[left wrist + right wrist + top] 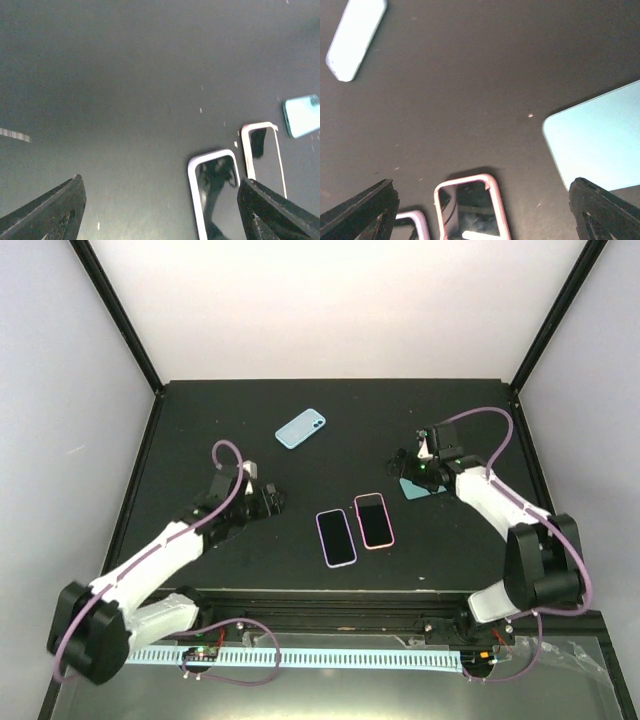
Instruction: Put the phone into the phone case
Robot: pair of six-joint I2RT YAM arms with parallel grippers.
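Note:
Two phones with dark glossy screens lie side by side at mid-table, one with a lilac rim (336, 537) and one with a pink rim (374, 520). A light blue phone-shaped piece (300, 428) with a camera spot lies farther back. A second pale blue piece (420, 488) lies under my right gripper (415, 472), which hangs open just above it. I cannot tell whether these blue pieces are phones or cases. My left gripper (272, 502) is open, left of the lilac-rimmed phone (212, 190). The right wrist view shows the pale blue piece (600, 135) and the pink-rimmed phone (470, 210).
The black table mat (200, 440) is framed by black posts and white walls. A cable rail (320, 655) runs along the near edge by the arm bases. The pink-rimmed phone (262, 150) and the pale blue piece (302, 115) sit right of my left fingers (50, 210).

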